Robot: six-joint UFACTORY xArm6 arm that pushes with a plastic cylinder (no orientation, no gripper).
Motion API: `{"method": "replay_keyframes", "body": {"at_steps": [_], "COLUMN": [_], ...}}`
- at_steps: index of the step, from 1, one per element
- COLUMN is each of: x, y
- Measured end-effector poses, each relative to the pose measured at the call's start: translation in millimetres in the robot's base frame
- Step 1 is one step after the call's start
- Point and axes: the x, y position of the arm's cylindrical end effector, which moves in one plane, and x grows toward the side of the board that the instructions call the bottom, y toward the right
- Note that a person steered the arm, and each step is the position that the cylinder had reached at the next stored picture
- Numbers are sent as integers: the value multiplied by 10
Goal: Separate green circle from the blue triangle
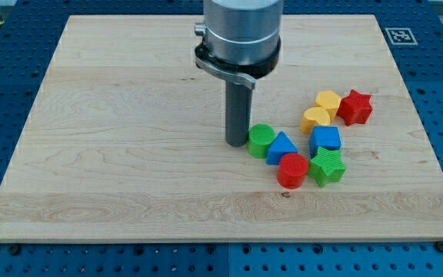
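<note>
1. Our tip [237, 144] stands on the wooden board [129, 115], just left of the green circle [261, 140]; whether it touches is hard to tell. It is a bare rod and holds nothing.
2. The green circle presses against the blue triangle [281, 146] on its right.
3. A red cylinder [292, 170] sits near of the triangle and hides its lower corner.
4. Right of these lie a green star [327, 167] and a blue cube [325, 139].
5. Farther off, two yellow blocks [322, 110], shapes unclear, sit beside a red star [354, 107].
6. Our arm's housing [241, 35] is cut off at the far edge.
</note>
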Motion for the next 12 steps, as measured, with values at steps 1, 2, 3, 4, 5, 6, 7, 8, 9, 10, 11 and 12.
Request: {"method": "replay_keyframes", "body": {"at_steps": [1,2,3,4,5,6,7,8,9,10,11,12], "x": [31,157,195,195,145,2,-156,-190,-257,-239,-226,-384], "y": [-220,-329,-108,149,259,314,378,437,472,477,477,479]}}
